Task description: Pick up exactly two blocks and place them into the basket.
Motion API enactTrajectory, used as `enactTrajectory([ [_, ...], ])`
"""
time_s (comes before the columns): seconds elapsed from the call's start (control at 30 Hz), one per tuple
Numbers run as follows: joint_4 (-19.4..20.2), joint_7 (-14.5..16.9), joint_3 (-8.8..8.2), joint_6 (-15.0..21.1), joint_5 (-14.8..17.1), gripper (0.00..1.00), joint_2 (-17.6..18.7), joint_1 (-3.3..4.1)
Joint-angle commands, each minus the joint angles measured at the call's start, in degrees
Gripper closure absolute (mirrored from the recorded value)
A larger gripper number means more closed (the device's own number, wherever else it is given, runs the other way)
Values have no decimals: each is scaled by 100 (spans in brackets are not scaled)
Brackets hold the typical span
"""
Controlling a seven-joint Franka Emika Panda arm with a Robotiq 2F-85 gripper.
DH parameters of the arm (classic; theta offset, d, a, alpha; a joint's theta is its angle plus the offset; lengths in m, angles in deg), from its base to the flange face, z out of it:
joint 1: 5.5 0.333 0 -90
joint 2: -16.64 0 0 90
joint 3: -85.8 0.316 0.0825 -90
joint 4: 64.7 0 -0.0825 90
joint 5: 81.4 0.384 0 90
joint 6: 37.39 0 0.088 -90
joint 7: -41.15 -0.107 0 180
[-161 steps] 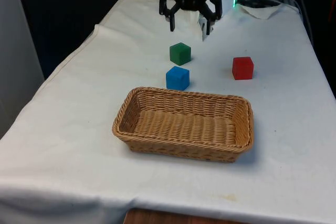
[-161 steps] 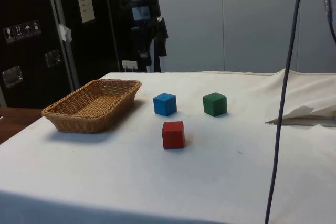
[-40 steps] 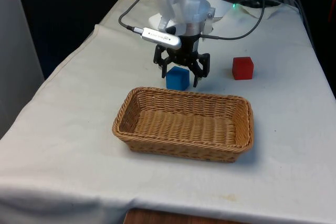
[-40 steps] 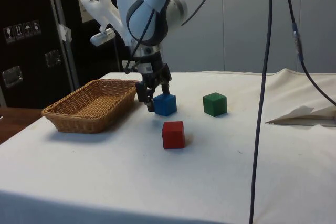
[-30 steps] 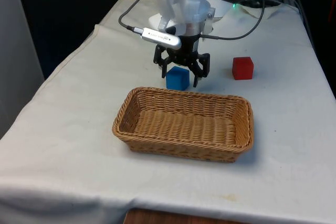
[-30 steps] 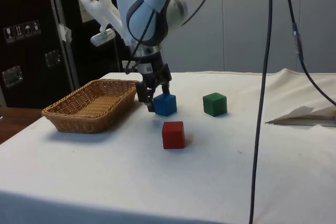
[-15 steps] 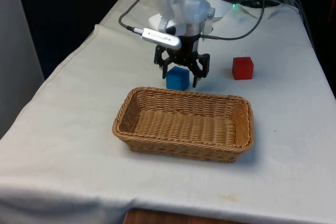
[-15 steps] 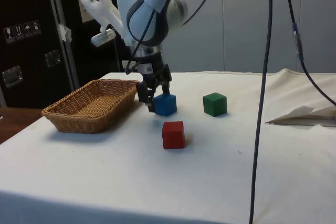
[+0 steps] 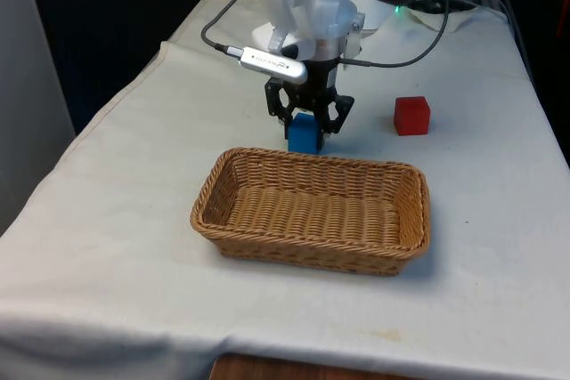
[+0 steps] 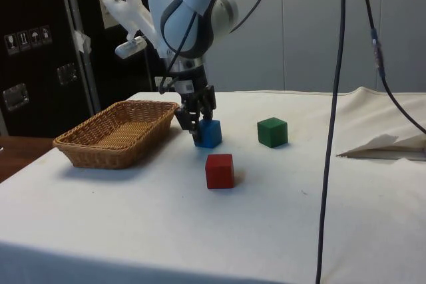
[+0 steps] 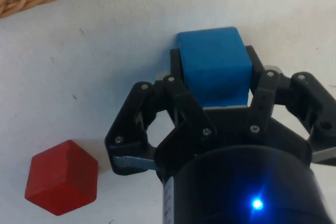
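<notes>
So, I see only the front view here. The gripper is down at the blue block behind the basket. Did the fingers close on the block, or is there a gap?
Observer: In the wrist view the fingers press both sides of the blue block; the gripper is shut on it.
Operator: Is the block lifted already?
Observer: The side view shows the blue block low at the cloth; I cannot tell if it has left it.
Operator: I do not see a green block. Where is it?
Observer: In the side view the green block sits on the table beyond the blue one, away from the basket.
</notes>
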Motion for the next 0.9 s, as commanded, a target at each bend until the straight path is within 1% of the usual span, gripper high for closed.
enactTrajectory([
  [0.0, 17, 0, 0, 11, 0, 97, 0, 6],
  [0.43, 0, 0, 0, 6, 0, 97, 0, 0],
  [0.53, 0, 46, 6, 0, 0, 97, -6, -11],
  [0.7, -6, 74, -11, 0, 0, 97, 0, 0],
  [0.8, 0, 92, -6, -6, 6, 97, -11, -6],
  [0.83, 0, 86, -17, -23, -6, 97, -34, 6],
  [0.87, 6, 57, -40, -63, -40, 97, -86, 34],
])
